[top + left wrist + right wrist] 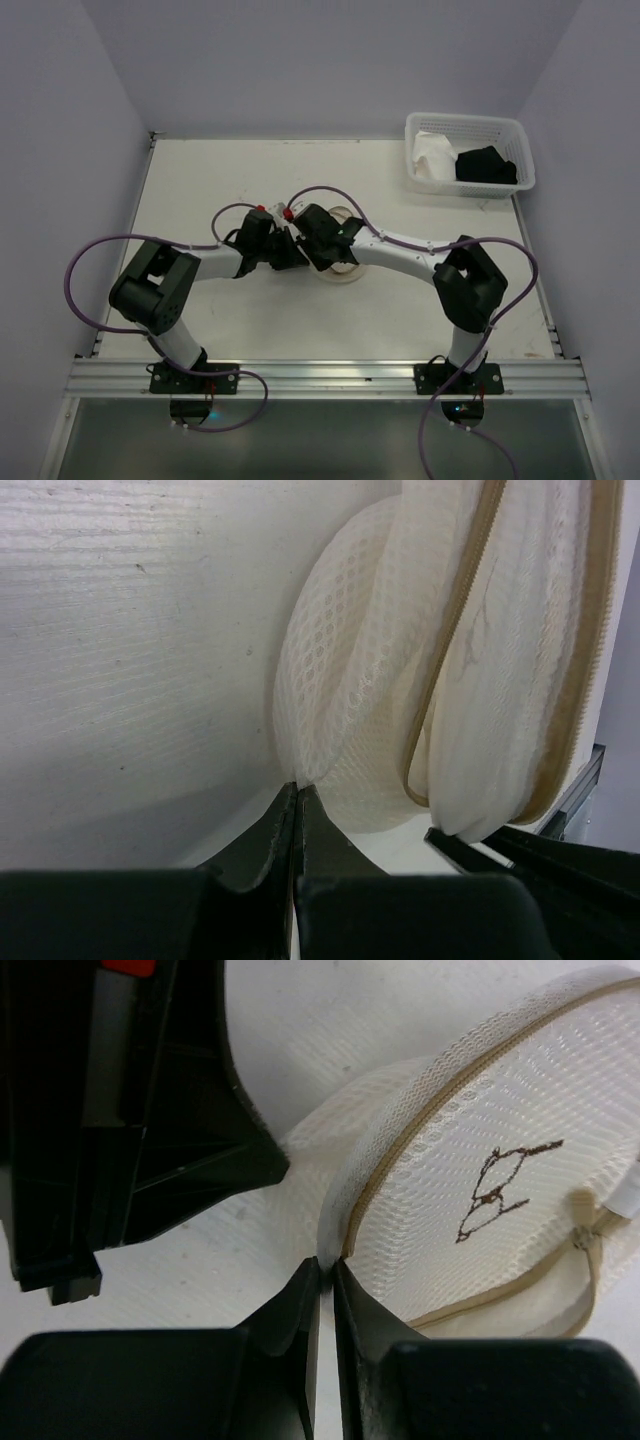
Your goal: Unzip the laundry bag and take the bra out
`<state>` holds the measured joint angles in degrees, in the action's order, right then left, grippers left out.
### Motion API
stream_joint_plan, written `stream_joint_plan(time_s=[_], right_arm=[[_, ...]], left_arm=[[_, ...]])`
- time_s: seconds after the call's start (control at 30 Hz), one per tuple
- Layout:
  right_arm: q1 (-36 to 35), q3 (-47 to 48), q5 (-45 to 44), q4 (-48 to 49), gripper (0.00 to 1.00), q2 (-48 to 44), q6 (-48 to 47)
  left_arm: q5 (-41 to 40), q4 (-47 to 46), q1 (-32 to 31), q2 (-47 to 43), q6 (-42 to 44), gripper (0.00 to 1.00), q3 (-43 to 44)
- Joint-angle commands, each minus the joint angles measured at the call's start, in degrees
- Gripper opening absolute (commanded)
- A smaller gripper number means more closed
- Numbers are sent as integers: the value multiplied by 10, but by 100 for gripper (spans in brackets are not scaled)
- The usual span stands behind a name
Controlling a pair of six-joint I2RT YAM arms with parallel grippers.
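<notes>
The white mesh laundry bag [500,1110], bearing a dark sketched mark [505,1185], is lying mid-surface [120,660] between the two arms. The left tool [298,798] is pressing fully together at its edge. The right tool [325,1272] is sitting a sliver apart at the tan-trimmed rim, grip unclear. A slotted white basket [466,118] is standing at the far right corner.

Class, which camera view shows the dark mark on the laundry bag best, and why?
The right wrist view: the dark mark is sharp and close on the mesh of the laundry bag. The left wrist view shows only a faint trace through the mesh. The top external view shows no mark at all.
</notes>
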<state>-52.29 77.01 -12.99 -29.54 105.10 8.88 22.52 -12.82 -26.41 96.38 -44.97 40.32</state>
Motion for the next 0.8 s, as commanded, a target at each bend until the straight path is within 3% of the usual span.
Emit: stream_joint_plan(time_s=[0.0,0.03,0.1,0.23,0.5,0.6,0.63,0.77], right_arm=[[3,-5,96,23,16,8,16],[4,-5,102,26,24,6,17],[6,-4,106,26,31,4,17],[19,0,127,26,50,-37,24],[77,4,126,20,86,-161,42],[131,-5,120,20,97,-218,67],[146,-8,120,20,98,-233,71],[226,-24,91,20,99,-305,92]], left_arm=[[4,-14,6,-18,-6,0,-7],[3,-14,5,-20,-6,0,-8],[-2,-12,5,-26,-6,2,-9],[-20,9,7,-42,3,23,-10],[-77,105,36,-109,37,54,-9],[-110,165,48,-140,61,69,-10],[-119,174,50,-148,72,76,-11],[-158,228,64,-189,91,91,-16]])
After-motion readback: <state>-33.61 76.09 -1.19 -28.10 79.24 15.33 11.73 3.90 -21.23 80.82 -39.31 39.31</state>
